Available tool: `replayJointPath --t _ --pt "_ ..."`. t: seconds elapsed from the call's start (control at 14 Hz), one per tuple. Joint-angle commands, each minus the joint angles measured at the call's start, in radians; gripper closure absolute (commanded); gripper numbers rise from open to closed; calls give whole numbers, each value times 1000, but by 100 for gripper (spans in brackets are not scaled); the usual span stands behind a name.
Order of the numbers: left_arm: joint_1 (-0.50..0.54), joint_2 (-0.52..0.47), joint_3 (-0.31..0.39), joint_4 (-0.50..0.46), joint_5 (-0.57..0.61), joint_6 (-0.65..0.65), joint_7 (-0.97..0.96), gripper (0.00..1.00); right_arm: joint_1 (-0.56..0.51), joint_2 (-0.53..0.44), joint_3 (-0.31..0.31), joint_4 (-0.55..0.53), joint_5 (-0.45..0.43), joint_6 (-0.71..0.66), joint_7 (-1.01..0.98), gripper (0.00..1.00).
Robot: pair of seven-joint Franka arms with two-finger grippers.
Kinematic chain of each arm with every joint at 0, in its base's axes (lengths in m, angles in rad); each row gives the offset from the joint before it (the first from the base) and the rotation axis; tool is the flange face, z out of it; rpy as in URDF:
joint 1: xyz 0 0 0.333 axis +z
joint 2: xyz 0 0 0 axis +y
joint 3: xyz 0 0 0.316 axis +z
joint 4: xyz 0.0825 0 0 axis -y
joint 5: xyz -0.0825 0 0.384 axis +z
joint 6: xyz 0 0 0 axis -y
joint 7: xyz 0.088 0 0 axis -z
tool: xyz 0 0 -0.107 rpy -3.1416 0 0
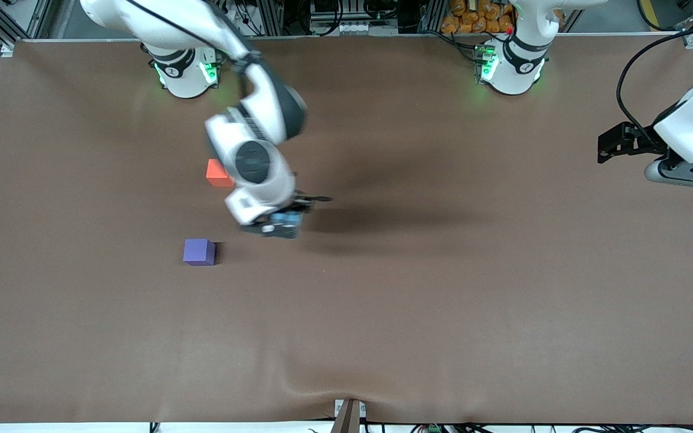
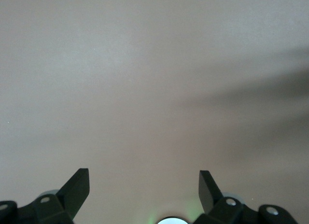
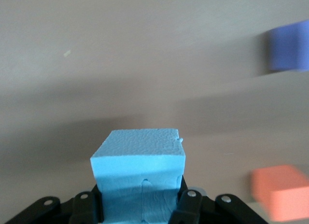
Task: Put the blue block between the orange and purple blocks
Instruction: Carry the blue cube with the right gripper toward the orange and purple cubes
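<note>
Your right end effector (image 3: 140,204) is clamped on the blue block (image 3: 139,173), fingers pressed against both sides of it, and the cube sticks out past the fingertips. In the front view you only catch a sliver of blue under the right end effector (image 1: 283,221), which is up in the air over bare tabletop (image 1: 418,300), roughly mid-table toward the right arm's end.

From there, the orange block (image 1: 218,173) sits on the tabletop partly hidden by the right arm's wrist, and the purple block (image 1: 199,252) sits nearer to the front camera than the orange one, with a clear gap between the two. Both are a bit more toward the right arm's end than the held cube. In the right wrist view you can see purple (image 3: 288,45) and orange (image 3: 282,191) off to one side of the blue block, both a little smeared.

Your left end effector (image 2: 144,185) is spread wide with nothing between its fingers, just tabletop under it. That arm waits out at its own end of the table (image 1: 614,144).
</note>
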Motion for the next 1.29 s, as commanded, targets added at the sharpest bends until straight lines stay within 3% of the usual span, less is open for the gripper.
replayJointPath --t 0.0,0.14,0.43,1.21 --pt "-6 5 -2 17 22 -10 -14 0 -136 -209 22 -259 -2 20 -189 100" --pt "-4 37 -2 20 22 -10 -11 0 -185 -267 21 -365 -2 54 -253 100" --pt "7 66 0 52 5 -7 -16 0 -305 -301 17 -577 -2 273 -432 100" --pt "-1 60 -3 52 10 35 -86 0 -301 -191 19 -658 -1 508 -435 100"
